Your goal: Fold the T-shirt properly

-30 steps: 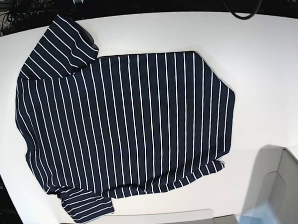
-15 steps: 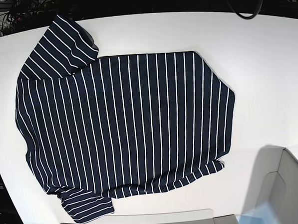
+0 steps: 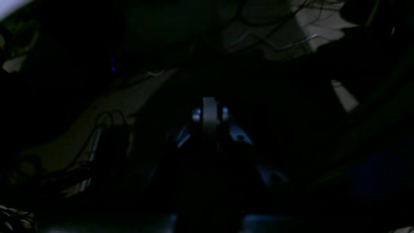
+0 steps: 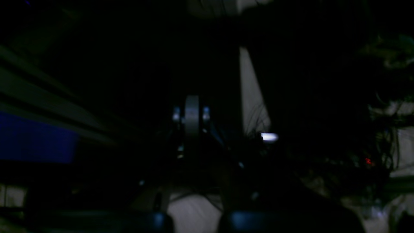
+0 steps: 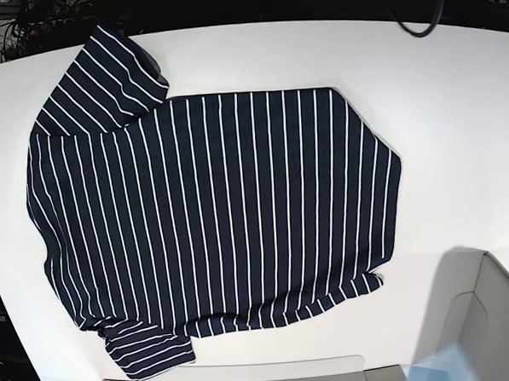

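The T-shirt (image 5: 222,218), dark navy with thin white stripes, lies spread flat on the white table (image 5: 438,104). One sleeve reaches toward the far left corner and the other toward the near left edge. Neither arm shows in the base view. In the dim left wrist view my left gripper (image 3: 210,111) is shut with its fingers pressed together, holding nothing, over dark cables off the table. In the right wrist view my right gripper (image 4: 191,111) is likewise shut and empty against a dark background. The shirt does not show in either wrist view.
A pale grey box (image 5: 483,324) sits at the near right corner of the table, and a grey edge (image 5: 239,377) runs along the near side. Dark cables (image 5: 32,19) lie behind the table's far edge.
Small parts of the arms at the top edge of the base view have moved out of sight. The shirt has not moved.
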### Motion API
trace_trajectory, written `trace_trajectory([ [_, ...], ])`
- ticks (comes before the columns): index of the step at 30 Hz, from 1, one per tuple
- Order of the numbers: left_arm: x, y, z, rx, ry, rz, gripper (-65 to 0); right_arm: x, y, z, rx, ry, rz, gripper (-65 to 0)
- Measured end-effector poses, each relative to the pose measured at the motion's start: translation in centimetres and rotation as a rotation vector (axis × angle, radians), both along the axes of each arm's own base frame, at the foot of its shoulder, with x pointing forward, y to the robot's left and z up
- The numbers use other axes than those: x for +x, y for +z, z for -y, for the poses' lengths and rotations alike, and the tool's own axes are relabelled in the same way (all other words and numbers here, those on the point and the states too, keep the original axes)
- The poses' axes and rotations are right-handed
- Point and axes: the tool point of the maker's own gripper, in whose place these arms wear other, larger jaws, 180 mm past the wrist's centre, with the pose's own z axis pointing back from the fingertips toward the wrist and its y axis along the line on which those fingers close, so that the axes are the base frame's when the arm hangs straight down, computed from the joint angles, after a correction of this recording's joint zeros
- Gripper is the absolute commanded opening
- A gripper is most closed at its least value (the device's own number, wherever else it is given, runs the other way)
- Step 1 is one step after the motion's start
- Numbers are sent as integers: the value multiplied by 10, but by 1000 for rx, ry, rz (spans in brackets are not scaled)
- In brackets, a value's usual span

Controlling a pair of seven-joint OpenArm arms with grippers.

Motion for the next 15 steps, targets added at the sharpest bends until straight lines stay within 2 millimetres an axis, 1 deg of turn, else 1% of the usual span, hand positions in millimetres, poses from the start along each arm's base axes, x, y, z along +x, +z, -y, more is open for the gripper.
trace_trajectory([
  [2,5,18,2,-2,-14,52,-646,13,23,-9,24,4,73,-644],
  [4,14,35,3,1,-26,113,-646,29,48,-17,54,8,161,-644],
  [7,36,59,-6,37,-23,217,-646,47,83,-27,87,11,258,-637],
  [11,48,76,-16,69,-14,278,-646,64,120,-38,124,18,318,-577],
  [13,54,82,-20,85,-12,304,-646,79,140,-37,119,44,355,-541],
  [15,63,90,-24,99,-11,343,-646,93,161,-28,108,23,421,-519],
])
